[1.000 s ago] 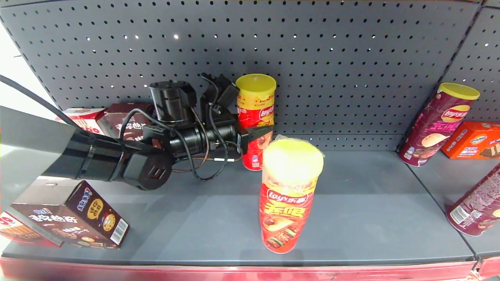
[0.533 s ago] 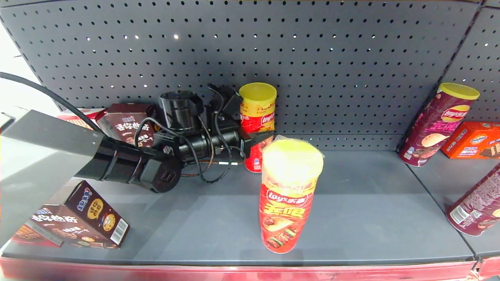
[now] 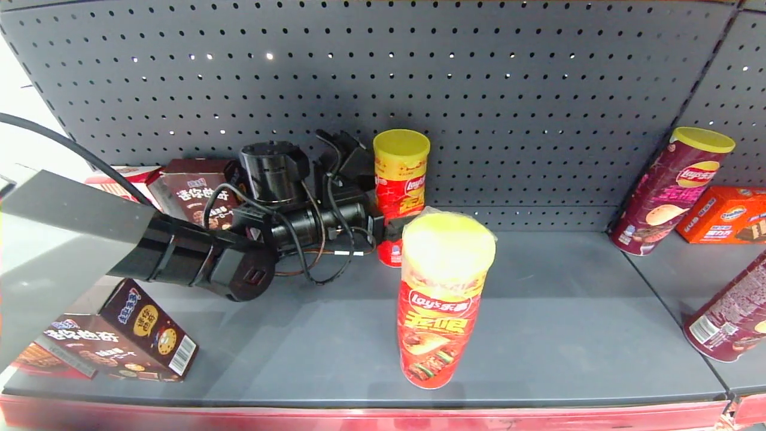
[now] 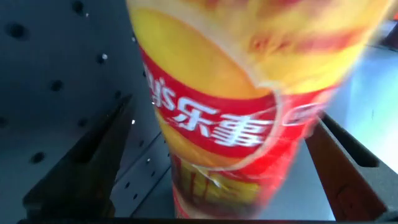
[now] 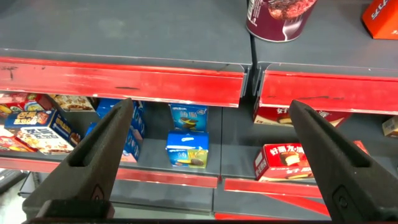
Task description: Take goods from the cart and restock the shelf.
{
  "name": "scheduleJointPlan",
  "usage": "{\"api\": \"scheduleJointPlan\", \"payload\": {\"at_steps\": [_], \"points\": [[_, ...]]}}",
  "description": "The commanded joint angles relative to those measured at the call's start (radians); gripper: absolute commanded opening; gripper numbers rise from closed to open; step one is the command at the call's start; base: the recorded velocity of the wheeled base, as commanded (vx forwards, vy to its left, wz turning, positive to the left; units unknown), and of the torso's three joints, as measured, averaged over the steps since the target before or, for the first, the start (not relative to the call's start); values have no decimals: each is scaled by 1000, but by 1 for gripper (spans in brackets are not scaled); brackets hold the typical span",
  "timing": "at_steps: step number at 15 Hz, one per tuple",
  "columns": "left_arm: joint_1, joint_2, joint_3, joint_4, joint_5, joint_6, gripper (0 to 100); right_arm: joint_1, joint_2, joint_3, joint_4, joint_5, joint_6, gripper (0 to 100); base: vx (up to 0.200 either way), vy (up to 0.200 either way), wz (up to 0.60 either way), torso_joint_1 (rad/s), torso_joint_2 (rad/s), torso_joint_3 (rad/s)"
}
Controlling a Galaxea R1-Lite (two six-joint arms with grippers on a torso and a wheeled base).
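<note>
- Over the last second the left gripper (image 3: 400,225) had carried the rear red can (image 3: 401,173) a little to the right and lower, closer to the shelf (image 3: 568,323) by the back wall
- Nearest the front edge, the front red can (image 3: 446,299) stood upright with its yellow lid on, wrapped in clear plastic
- At the front left corner a brown biscuit box (image 3: 119,335) lay tilted, partly over a red box (image 3: 36,359)
- At the right edge a purple can (image 3: 730,317) stood upright
- Below that level, the right gripper (image 5: 211,102) hung in front of the red shelf rail (image 5: 124,78) with its fingers spread wide and nothing between them; blue boxes (image 5: 188,149) sat on the lower shelf beyond
- Further back, the left gripper was open around the rear red can at its lower half, one finger on each side, the can upright and just behind the front one
- Behind the left arm two brown and red boxes (image 3: 197,188) leaned at the back left
- At the back right a second purple can (image 3: 670,191) leaned against the pegboard (image 3: 479,90), an orange box (image 3: 727,212) just beside it
</note>
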Motion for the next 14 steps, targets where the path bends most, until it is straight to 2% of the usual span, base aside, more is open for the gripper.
{"api": "scheduleJointPlan", "payload": {"at_steps": [1,6,14], "points": [[2,-88,54,6,9,3,100,0,2,0,0,0,0,100,0,0,0,0,0,0],[-2,-208,226,15,136,69,100,0,2,0,0,0,0,100,0,0,0,0,0,0],[-2,-225,223,85,338,92,100,0,2,0,0,0,0,100,0,0,0,0,0,0]]}}
